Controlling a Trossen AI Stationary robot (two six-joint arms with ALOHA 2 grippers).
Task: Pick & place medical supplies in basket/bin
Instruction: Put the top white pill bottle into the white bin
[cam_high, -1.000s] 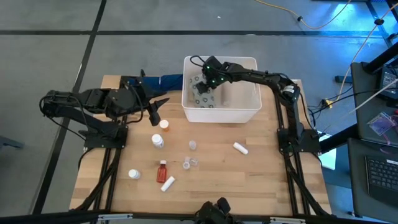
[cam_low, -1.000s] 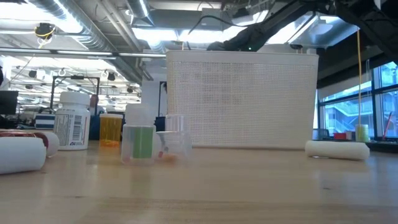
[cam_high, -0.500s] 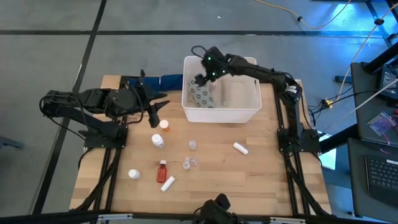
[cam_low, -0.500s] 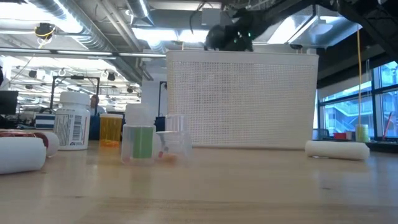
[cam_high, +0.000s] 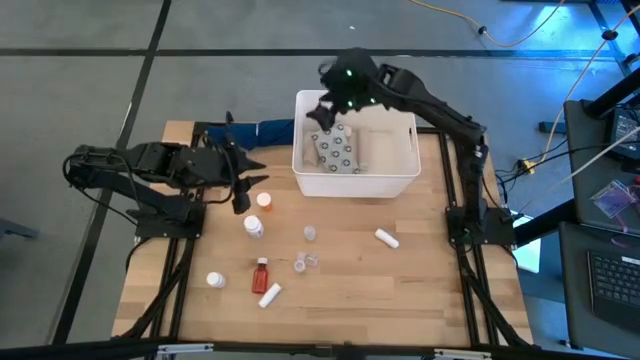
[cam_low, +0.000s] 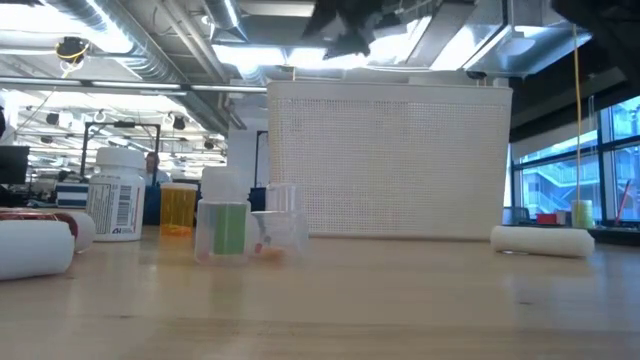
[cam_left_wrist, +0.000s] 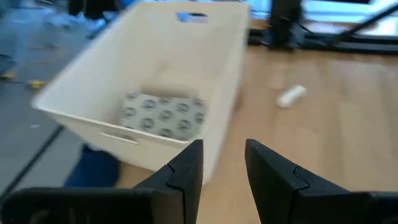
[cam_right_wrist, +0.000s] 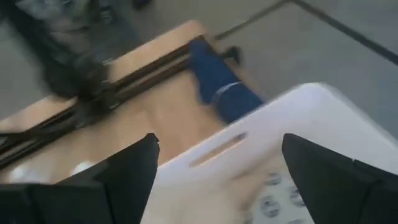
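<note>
A pale wooden table (cam_high: 420, 290) stands on a grey floor, seen from above. The white bin (cam_high: 405, 180) sits at its far middle with a grey dotted packet (cam_high: 338, 150) lying inside. The right gripper (cam_high: 322, 108) hangs above the bin's far-left corner with nothing in it. The left gripper (cam_high: 243, 185) waits over the table just left of the bin, near a white-capped orange bottle (cam_high: 264, 200). The remaining supplies lie loose nearer the front: a white bottle (cam_high: 254, 227), clear cups (cam_high: 306, 262), a red bottle (cam_high: 260, 272), a white tube (cam_high: 386, 237) and another tube (cam_high: 269, 294). All look small, light and rigid; the round bottles and tubes could roll, so a grasp across the body seems safest, and the thin cups probably call for a gentle squeeze.

At table height, the bin's wall (cam_low: 390, 160) fills the middle, with a labelled white bottle (cam_low: 117, 195), an orange bottle (cam_low: 179, 208) and the cups (cam_low: 250, 228) to its left and a tube (cam_low: 543, 241) to its right.

From the left wrist, that gripper's fingers (cam_left_wrist: 188, 171) stand slightly parted, holding nothing, aimed at the bin (cam_left_wrist: 99, 127) and its packet (cam_left_wrist: 163, 114).

From the right wrist, the fingers (cam_right_wrist: 134, 168) are spread wide and empty above the bin's rim (cam_right_wrist: 217, 152), with a dark blue cloth (cam_right_wrist: 219, 90) beyond it.
</note>
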